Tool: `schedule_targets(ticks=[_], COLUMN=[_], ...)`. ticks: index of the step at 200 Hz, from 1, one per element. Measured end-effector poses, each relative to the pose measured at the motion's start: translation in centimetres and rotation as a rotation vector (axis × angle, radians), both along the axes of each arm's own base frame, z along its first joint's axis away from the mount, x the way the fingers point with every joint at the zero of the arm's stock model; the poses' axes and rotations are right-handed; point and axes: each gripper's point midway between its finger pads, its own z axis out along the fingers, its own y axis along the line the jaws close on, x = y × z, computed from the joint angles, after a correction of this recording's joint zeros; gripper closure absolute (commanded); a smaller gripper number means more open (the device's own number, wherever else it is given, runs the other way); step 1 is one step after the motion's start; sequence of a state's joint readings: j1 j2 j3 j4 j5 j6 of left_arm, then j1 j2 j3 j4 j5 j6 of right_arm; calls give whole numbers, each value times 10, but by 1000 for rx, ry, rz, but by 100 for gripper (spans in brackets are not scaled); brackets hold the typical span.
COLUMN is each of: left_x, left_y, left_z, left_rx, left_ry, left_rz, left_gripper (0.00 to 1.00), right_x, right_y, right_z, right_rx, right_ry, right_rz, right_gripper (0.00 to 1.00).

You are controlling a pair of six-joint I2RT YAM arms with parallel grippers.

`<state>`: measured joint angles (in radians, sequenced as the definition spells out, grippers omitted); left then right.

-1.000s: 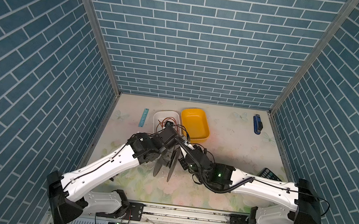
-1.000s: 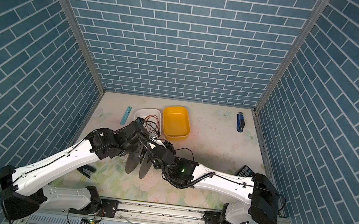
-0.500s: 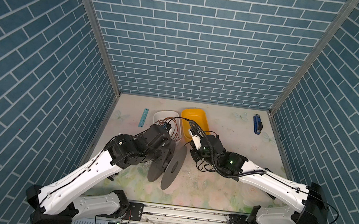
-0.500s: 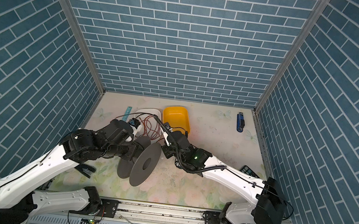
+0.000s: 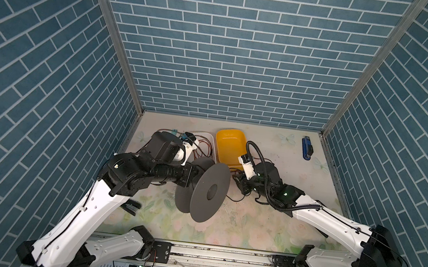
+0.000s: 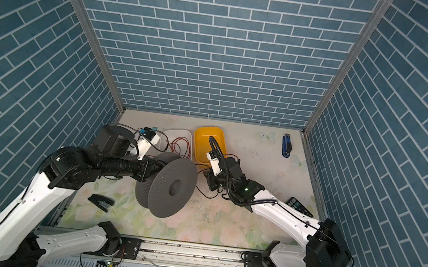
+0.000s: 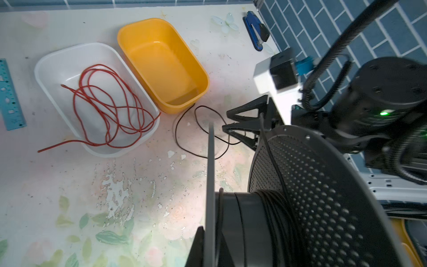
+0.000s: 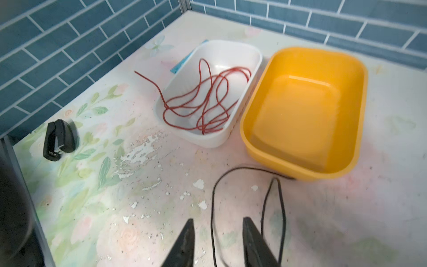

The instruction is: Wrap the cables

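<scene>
The cables are one thin black wire. Several turns sit on the hub (image 7: 275, 208) of a grey spool (image 5: 209, 192) (image 6: 173, 187), and the free end lies in loose loops (image 7: 176, 129) (image 8: 213, 198) on the table by the yellow bin. My left gripper (image 7: 210, 233) is shut on the spool's flange and holds the spool tilted above the table. My right gripper (image 8: 218, 219) (image 5: 240, 181) is open well above the table beside the spool. One strand of the wire runs between its jaws, untouched.
A white bin (image 8: 231, 42) holds a red wire (image 8: 208, 101), beside the yellow bin (image 8: 323, 49). A black stapler (image 8: 59, 138) lies front left, a blue stapler (image 5: 306, 148) back right, a blue ruler (image 7: 9, 97) by the left wall, and a remote (image 6: 298, 206) near the right wall.
My right gripper pulled away from the spool to the right and down, then opened and let go of the wire. The left arm turned the spool's flange more toward the camera.
</scene>
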<state>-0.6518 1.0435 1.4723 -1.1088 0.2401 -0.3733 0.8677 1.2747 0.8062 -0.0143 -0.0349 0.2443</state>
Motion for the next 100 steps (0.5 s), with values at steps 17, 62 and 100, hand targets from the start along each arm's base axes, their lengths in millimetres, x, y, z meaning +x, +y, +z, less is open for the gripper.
schedule_targets(ticks=[17,62,100], left_x=[1,4,6], left_y=[-8,-20,-26], left_z=[10,52,60], left_rx=[-46,-157,-191], left_ry=[-3,-63,-70], left_rz=[-20,-44,-49], left_gripper=[100,100,100], right_x=[-6,-19,-23], right_y=[-6,-21,-26], right_z=[-15,-19,-8], right_rx=[-3,47,103], right_ry=[15,-21,-77], right_rz=[6,3,7], right_gripper=[35,26,29])
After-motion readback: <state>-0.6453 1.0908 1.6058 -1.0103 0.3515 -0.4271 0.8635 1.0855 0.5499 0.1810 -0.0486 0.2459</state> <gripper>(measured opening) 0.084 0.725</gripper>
